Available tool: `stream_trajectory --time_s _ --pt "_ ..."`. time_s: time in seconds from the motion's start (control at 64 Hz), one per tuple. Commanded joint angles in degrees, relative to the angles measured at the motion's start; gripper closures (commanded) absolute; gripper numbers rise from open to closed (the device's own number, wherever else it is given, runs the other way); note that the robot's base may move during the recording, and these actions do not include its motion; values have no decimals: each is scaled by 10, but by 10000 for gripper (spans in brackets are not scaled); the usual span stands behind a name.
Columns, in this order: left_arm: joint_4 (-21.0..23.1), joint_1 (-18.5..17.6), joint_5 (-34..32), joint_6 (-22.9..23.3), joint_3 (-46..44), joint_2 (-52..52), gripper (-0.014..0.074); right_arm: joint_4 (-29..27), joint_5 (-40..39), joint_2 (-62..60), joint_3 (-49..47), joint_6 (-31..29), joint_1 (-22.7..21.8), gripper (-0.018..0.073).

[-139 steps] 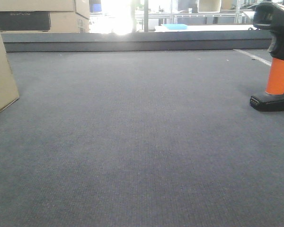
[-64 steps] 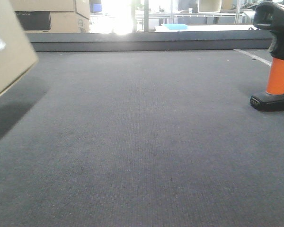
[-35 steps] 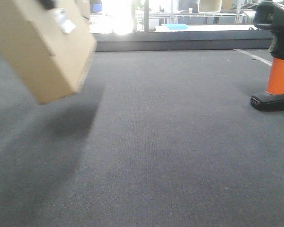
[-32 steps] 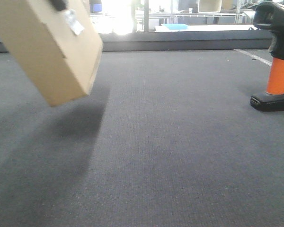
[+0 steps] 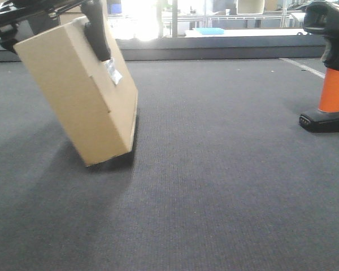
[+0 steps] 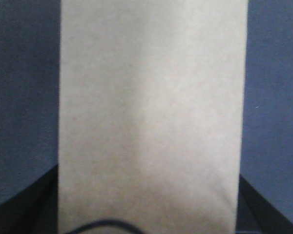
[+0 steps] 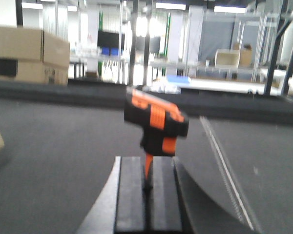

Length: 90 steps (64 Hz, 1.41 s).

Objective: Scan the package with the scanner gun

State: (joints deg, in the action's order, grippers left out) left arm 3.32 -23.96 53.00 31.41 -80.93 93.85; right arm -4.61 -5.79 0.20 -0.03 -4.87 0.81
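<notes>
Plain tan on the package (image 5: 79, 96), with a white label (image 5: 112, 72). Black head and foot, bright orange handle on the scanner gun (image 5: 330, 73). Dark grey, fine-ribbed weave across the carpet (image 5: 226, 192).

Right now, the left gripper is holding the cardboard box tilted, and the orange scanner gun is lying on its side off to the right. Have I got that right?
Not quite. The scanner gun is not on its side: the front-facing view shows it standing upright on its black foot. The left gripper does hold the package tilted.
</notes>
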Motion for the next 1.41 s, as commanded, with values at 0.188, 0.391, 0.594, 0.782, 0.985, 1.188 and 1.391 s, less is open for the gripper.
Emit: stream_trajectory --time_s 0.188,0.391,0.594,0.782,0.985,1.188,1.391 --pt "42 -30 -17 -6 -25 26 707 -36 131 -2 -60 -2 -3 728" --pt "80 -40 -16 -34 -43 42 707 -72 163 20 -103 -2 -3 728" --pt "83 -40 -18 -34 -43 42 707 -72 170 159 -153 -2 -3 728" --pt "96 -38 -37 -34 -43 42 707 -72 47 300 -160 -2 -3 728" --pt "97 -37 -44 -34 -43 42 707 -72 -67 400 -160 -2 -3 728" --pt "101 -37 -58 -34 -43 42 707 -79 -73 473 -160 -2 -3 728" --pt "101 -37 -59 -34 -43 42 707 -78 -223 584 -159 -2 -3 728"
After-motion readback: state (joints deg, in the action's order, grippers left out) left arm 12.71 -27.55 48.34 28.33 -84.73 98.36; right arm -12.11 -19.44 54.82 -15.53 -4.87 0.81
